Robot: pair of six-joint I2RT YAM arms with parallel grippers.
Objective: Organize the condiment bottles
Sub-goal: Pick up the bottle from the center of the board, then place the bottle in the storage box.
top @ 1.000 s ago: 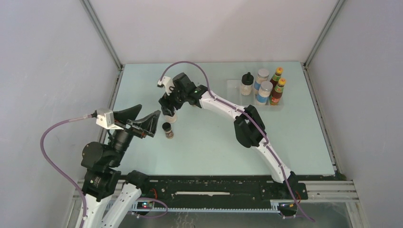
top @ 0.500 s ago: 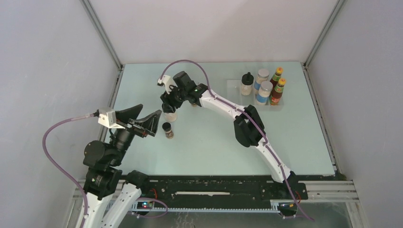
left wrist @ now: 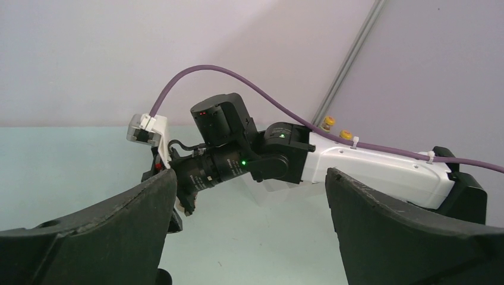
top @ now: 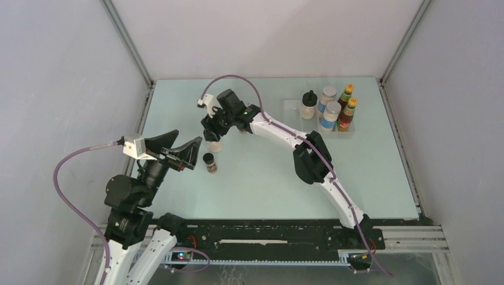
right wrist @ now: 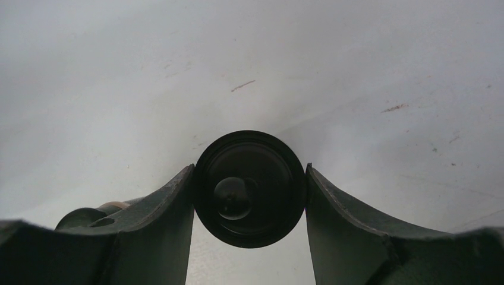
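Observation:
A black-lidded pale jar (top: 215, 145) stands left of the table's middle, and my right gripper (top: 211, 134) is down over it. In the right wrist view its round black lid (right wrist: 249, 188) fills the gap, with both fingers (right wrist: 160, 219) touching its sides: the right gripper (right wrist: 249, 181) is shut on it. A tiny dark jar (top: 209, 162) stands just in front of it. My left gripper (top: 178, 147) hovers wide open next to that jar, holding nothing (left wrist: 249, 178). One more black-lidded jar (top: 308, 105), two grey-lidded blue-labelled jars (top: 330, 114) and two red sauce bottles (top: 348, 114) stand at the back right.
A clear tray (top: 291, 108) at the back right holds the grouped bottles. Grey walls and metal frame posts (top: 128, 44) enclose the pale green table (top: 261, 184). The right arm's forearm (top: 285, 135) stretches across the table's middle. In the left wrist view the right wrist (left wrist: 238, 160) is close ahead.
My right gripper, open round the black-lidded jar a second ago, has closed onto its lid. The left arm has shifted only slightly.

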